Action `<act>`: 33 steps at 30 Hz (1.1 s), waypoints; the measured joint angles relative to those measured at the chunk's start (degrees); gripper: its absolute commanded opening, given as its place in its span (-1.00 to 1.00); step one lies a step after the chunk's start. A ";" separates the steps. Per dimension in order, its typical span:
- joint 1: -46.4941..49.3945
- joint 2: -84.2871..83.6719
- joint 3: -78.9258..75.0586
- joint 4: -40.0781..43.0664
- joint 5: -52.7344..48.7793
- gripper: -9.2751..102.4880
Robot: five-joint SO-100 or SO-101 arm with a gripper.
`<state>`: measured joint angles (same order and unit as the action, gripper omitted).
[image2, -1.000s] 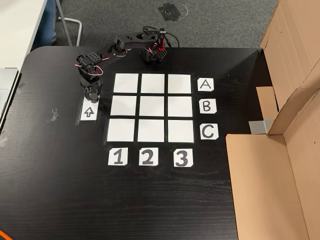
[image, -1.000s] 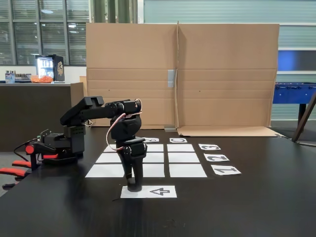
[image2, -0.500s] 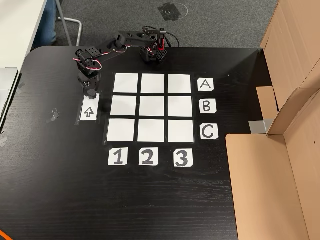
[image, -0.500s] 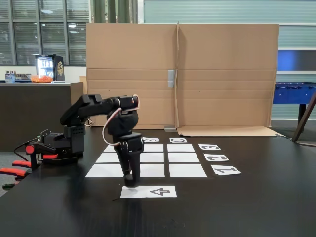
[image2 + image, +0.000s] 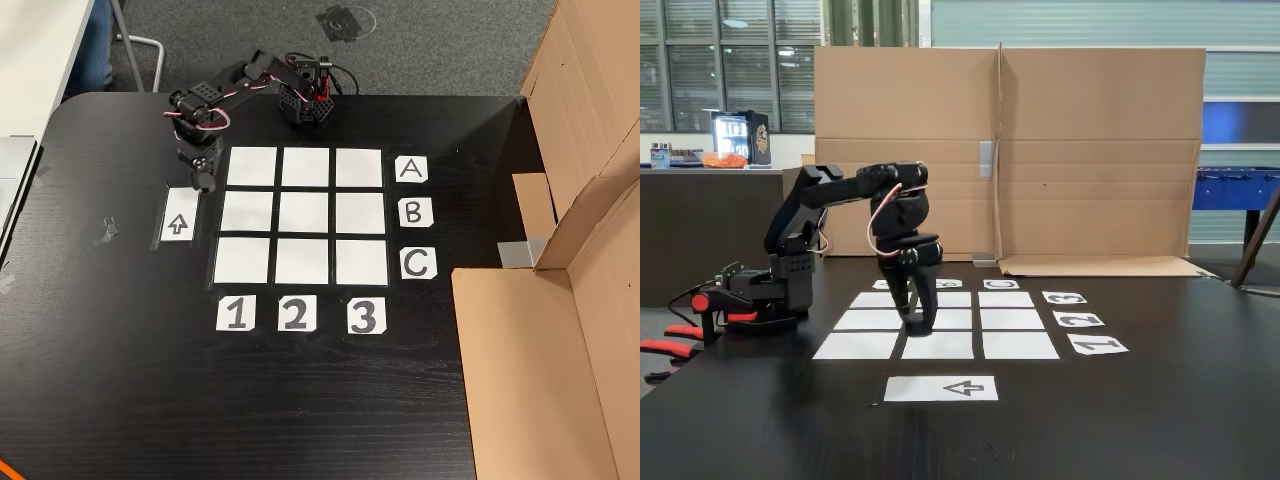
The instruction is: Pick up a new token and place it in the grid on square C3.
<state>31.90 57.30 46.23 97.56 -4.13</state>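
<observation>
Nine white paper cells make up the grid point(image 5: 305, 215), three rows by three, lying on the black surface point(image 5: 150, 400). In the view from above, a row of paper labels reads 1 point(image 5: 235, 314), 2 point(image 5: 295, 314) and 3 point(image 5: 366, 315) along the grid's near edge, and a column reads A point(image 5: 411, 170), B point(image 5: 416, 213) and C point(image 5: 418, 264) along its right edge. Square C3 point(image 5: 361, 261) is the corner cell in line with the C and the 3; it is bare white paper. A separate white sheet printed with one arrow point(image 5: 177, 225) lies left of the grid in that view.

The black arm's tool point(image 5: 203, 177) points down, raised off the surface, over the dark strip between the arrow sheet and the grid's left column in the view from above. In the low side view the tool point(image 5: 917, 322) hangs in front of the grid with a dark lump at its tip. Whether that lump is the token cannot be told, black against the black fingers, but the jaws are partly open, most likely held apart by something between them.

Large brown cardboard panels point(image 5: 1010, 150) stand behind the surface.
</observation>
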 measured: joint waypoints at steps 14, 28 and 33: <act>-18.37 21.97 19.60 0.18 3.78 -0.84; -35.68 31.99 23.99 0.09 13.71 -0.84; -40.43 30.23 21.36 -1.05 16.79 -0.84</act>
<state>-8.53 87.54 67.59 96.50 12.66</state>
